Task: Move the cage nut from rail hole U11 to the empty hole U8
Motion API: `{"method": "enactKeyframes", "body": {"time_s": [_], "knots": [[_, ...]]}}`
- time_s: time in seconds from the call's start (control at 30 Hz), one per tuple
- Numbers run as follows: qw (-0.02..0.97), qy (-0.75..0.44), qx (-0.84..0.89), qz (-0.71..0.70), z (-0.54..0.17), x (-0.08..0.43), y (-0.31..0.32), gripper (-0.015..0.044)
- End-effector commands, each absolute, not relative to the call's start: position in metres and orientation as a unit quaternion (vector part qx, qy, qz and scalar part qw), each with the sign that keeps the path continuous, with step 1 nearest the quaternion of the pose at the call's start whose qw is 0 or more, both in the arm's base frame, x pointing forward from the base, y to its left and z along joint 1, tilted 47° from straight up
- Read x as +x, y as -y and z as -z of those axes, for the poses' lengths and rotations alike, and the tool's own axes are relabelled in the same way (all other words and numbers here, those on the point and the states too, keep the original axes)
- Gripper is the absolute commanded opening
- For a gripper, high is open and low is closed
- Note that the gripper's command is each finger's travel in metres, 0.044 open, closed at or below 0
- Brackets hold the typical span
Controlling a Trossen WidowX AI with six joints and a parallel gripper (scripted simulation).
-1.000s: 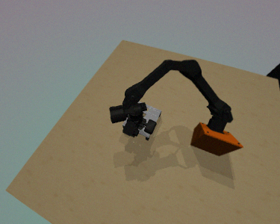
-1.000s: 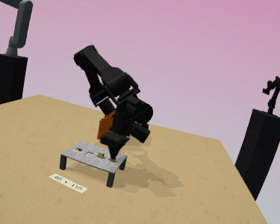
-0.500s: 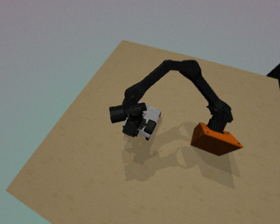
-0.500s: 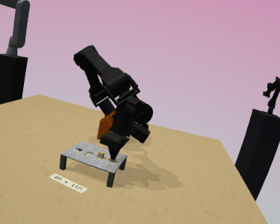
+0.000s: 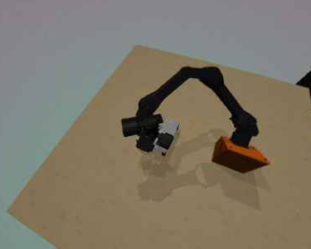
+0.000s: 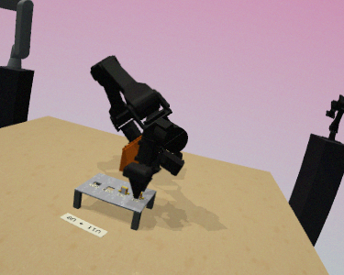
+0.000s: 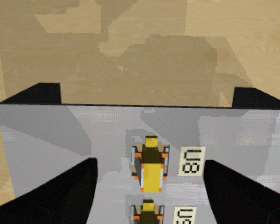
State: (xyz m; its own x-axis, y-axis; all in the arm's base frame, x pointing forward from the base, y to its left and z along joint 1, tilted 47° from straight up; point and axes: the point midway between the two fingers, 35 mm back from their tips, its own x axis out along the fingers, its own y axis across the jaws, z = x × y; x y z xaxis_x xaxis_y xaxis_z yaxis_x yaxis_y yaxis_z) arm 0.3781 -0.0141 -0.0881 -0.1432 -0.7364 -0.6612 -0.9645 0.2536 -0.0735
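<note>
Released, the gripper (image 5: pixel 158 144) (image 6: pixel 137 196) (image 7: pixel 151 167) stands open, a finger left and right of the cage nut (image 7: pixel 152 172), apart from it. That nut sits at the U8 label (image 7: pixel 192 161) on the rail plate (image 5: pixel 170 126) (image 6: pixel 90 189) (image 7: pixel 45 145), its long axis running near to far in the wrist view, yellow tab at the far end. Fingers point down; the arm (image 5: pixel 167 92) (image 6: pixel 137 93) arches above.
</note>
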Motion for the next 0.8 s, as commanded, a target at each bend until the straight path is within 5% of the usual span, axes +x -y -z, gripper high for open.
{"method": "enactKeyframes", "body": {"time_s": [0.0,0.1,0.77], "knots": [[0.302,-0.732,-0.581,-0.189,0.088,0.378,0.014,0.0367],[0.302,-0.732,-0.581,-0.189,0.088,0.378,0.014,0.0440],[0.302,-0.732,-0.581,-0.190,0.054,0.385,-0.022,0.0440]]}}
